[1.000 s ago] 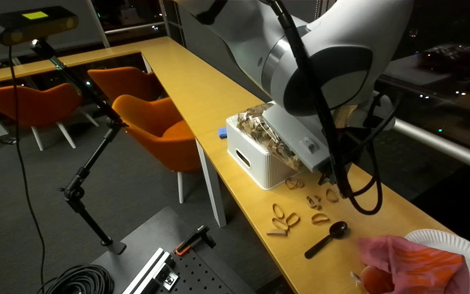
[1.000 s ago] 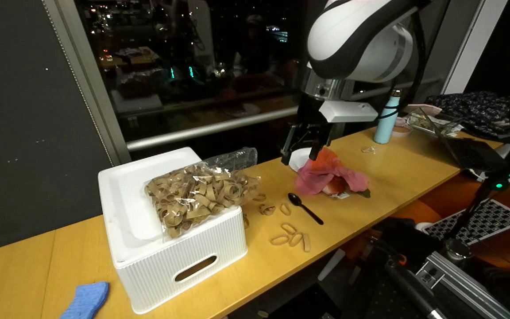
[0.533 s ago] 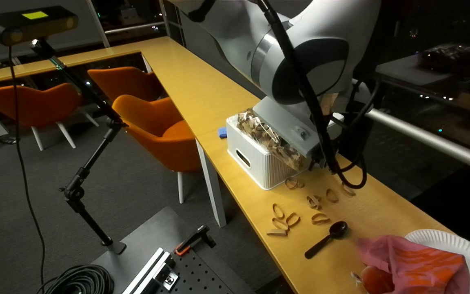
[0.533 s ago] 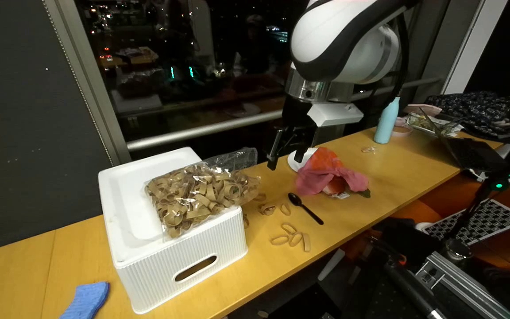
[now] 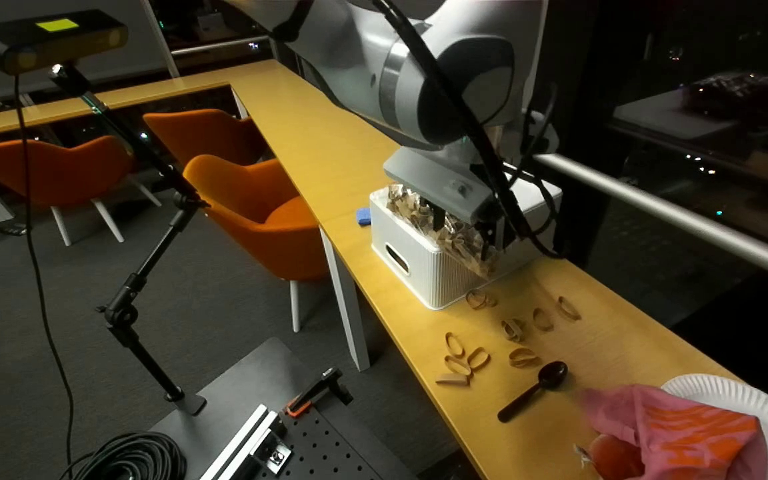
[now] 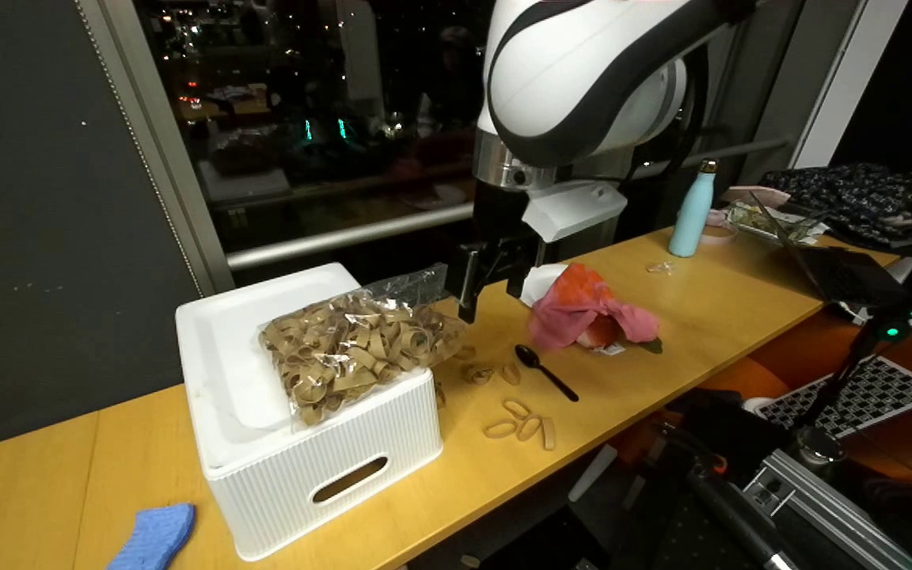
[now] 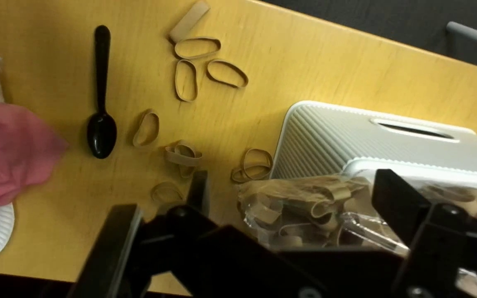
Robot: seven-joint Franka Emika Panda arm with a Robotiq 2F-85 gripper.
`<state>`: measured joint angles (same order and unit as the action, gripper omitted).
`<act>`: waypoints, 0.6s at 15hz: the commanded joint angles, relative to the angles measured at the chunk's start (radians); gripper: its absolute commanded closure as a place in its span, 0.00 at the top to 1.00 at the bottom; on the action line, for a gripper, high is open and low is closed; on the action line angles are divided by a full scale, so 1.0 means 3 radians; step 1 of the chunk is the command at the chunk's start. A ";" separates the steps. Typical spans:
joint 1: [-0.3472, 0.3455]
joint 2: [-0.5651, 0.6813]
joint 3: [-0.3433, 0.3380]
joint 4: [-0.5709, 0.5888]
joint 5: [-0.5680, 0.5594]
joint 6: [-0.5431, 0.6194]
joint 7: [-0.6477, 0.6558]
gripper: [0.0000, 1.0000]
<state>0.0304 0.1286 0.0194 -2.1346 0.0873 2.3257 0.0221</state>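
In an exterior view, a robot arm (image 5: 357,57) bends over a white bin (image 5: 454,280) on the tabletop (image 5: 317,147), its jaws spread above a clear bag of tan bands (image 5: 456,241); the bag rests on top of the bin, which seems to serve as a raised stand; loose bands (image 5: 453,380) lie scattered near a black spoon (image 5: 539,389), in no evident order.

In an exterior view, the bag lies across the tray-like lid (image 6: 238,380), one end jutting past its edge, where the loose filling probably lets it sag; the jaws hang by that free end, though whether they touch it cannot be told; pink-and-orange cloth (image 6: 563,318) drapes over a red object (image 6: 600,331), perhaps as a cover, at the edge of a paper plate (image 6: 540,283); a turquoise bottle (image 6: 692,218) stands upright farther along.

In the wrist view, the jaws stand wide, with nothing visibly clamped between them, so the bag's weight appears borne by the bin alone; the bag's end overhangs the tabletop close to the loose bands; the bin's handle slot (image 7: 414,130) faces the tabletop's edge, plausibly for easy reach.
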 commanded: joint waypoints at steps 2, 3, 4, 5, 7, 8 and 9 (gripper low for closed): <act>0.0192 -0.0374 0.0073 -0.0042 -0.0817 -0.0438 0.0354 1.00; 0.0208 -0.0378 0.0105 0.0013 -0.0881 -0.0444 0.0302 1.00; 0.0216 -0.0399 0.0128 0.0050 -0.0923 -0.0438 0.0240 1.00; 0.0222 -0.0386 0.0153 0.0090 -0.0918 -0.0395 0.0167 1.00; 0.0227 -0.0328 0.0195 0.0189 -0.0795 -0.0411 -0.0127 1.00; 0.0229 -0.0286 0.0210 0.0257 -0.0704 -0.0446 -0.0361 1.00; 0.0228 -0.0257 0.0222 0.0318 -0.0666 -0.0483 -0.0567 1.00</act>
<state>0.0992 0.0203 0.0748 -2.1020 -0.1546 2.2213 0.0049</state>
